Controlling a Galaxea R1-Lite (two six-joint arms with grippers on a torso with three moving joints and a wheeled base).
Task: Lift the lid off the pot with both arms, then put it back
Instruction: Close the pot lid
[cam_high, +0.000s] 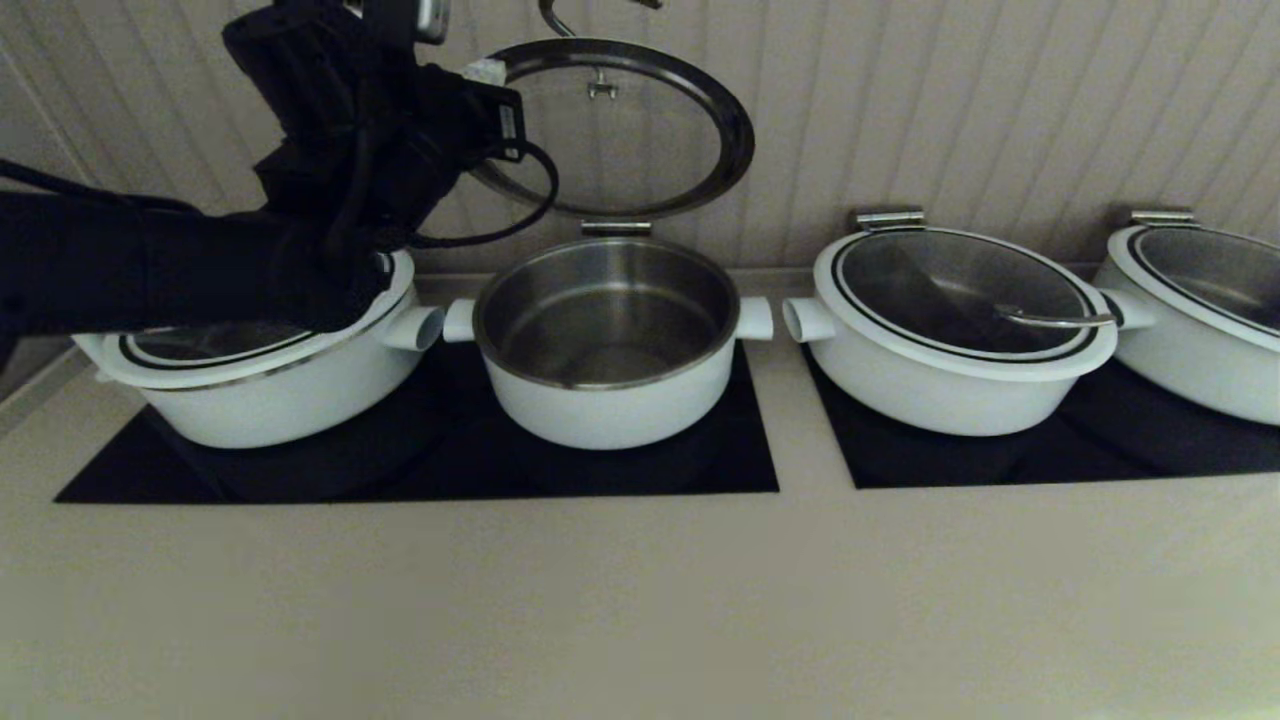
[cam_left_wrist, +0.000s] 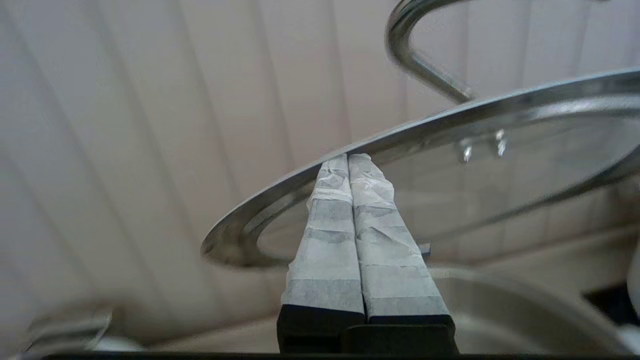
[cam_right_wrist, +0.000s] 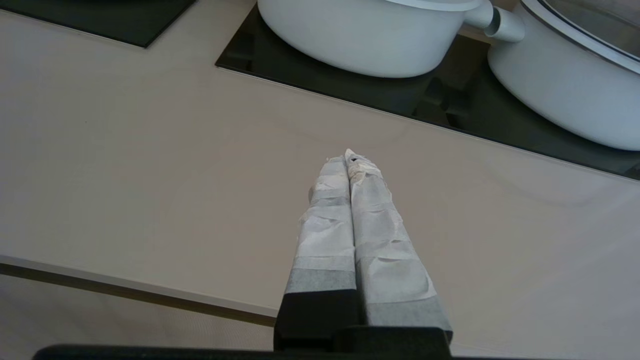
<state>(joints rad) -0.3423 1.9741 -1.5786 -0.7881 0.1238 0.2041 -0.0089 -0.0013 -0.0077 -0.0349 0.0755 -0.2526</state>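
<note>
Nearby, wide pots (cam_high: 960, 330) flank the open pot (cam_high: 607, 340).

1. The left arm (cam_high: 200, 260) is bulky and black, with black cables (cam_high: 530, 200) looping off it.
2. The left gripper (cam_left_wrist: 348, 159) has black-based fingers wrapped in wrinkled pale tape.
3. The right gripper (cam_right_wrist: 350, 156) looks the same, its tape creased.
</note>
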